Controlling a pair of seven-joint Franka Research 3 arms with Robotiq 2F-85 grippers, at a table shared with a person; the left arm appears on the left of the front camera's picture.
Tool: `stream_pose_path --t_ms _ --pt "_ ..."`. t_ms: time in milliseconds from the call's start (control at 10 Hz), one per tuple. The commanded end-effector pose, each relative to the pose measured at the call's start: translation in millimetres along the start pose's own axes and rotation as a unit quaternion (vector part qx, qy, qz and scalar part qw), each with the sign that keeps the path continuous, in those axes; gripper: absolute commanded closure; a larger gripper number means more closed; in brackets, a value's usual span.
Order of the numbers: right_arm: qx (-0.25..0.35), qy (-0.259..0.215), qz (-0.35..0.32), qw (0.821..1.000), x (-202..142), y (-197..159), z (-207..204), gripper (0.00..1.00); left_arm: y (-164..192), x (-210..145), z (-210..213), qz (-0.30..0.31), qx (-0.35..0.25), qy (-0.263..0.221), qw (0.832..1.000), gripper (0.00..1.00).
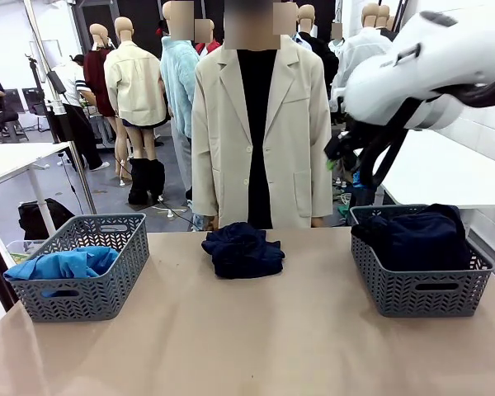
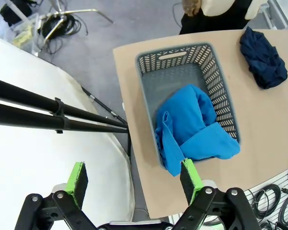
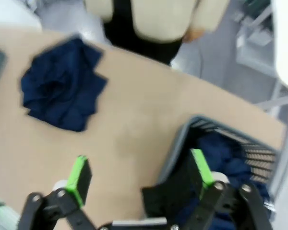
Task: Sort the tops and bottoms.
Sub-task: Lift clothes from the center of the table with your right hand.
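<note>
The tops are one bright blue knit garment (image 1: pixel 62 264) (image 2: pixel 192 127) lying in the left grey basket (image 1: pixel 107 293) (image 2: pixel 177 50). Of the bottoms, a dark navy piece (image 1: pixel 242 249) (image 3: pixel 62 91) (image 2: pixel 264 57) lies bunched on the table's far middle. More dark bottoms (image 1: pixel 412 235) (image 3: pixel 221 151) fill the right grey basket (image 1: pixel 421 297) (image 3: pixel 201 122). My left gripper (image 2: pixel 133 177) hangs open high above the left basket's near end. My right gripper (image 3: pixel 140 171) is open and holds nothing, above the right basket's edge. The white right arm (image 1: pixel 429 66) is raised at the upper right.
A person in a beige jacket (image 1: pixel 264 124) stands at the table's far edge, behind the navy piece. The tan tabletop (image 1: pixel 247 346) is bare between the baskets, except for the navy piece, and toward the near edge. A white table (image 2: pixel 48 158) and black poles (image 2: pixel 53 112) lie left of the table.
</note>
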State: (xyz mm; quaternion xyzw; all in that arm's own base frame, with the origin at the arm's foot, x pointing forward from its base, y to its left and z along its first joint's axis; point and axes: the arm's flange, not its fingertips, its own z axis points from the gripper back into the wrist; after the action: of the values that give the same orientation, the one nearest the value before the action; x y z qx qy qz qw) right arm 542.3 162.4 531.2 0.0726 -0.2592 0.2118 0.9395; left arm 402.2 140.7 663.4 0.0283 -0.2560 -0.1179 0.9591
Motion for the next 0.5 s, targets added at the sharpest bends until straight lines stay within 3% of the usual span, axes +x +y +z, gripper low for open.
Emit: stream_pose_path --t_ms 0,100,200,400 --pt "-0.026 0.063 0.044 0.997 -9 42 -27 0.00 1 2 3 0.006 -0.003 0.004 1.000 0.00" --pt "-0.039 0.077 0.072 0.994 -13 62 -35 0.00 1 2 3 0.006 -0.003 0.004 1.000 0.00" --pt "-0.002 0.034 0.023 0.999 -8 27 -22 0.00 1 2 3 0.006 -0.003 0.004 1.000 0.00" --pt "-0.002 0.034 0.023 0.999 -8 27 -22 0.00 1 2 3 0.006 -0.003 0.004 1.000 0.00"
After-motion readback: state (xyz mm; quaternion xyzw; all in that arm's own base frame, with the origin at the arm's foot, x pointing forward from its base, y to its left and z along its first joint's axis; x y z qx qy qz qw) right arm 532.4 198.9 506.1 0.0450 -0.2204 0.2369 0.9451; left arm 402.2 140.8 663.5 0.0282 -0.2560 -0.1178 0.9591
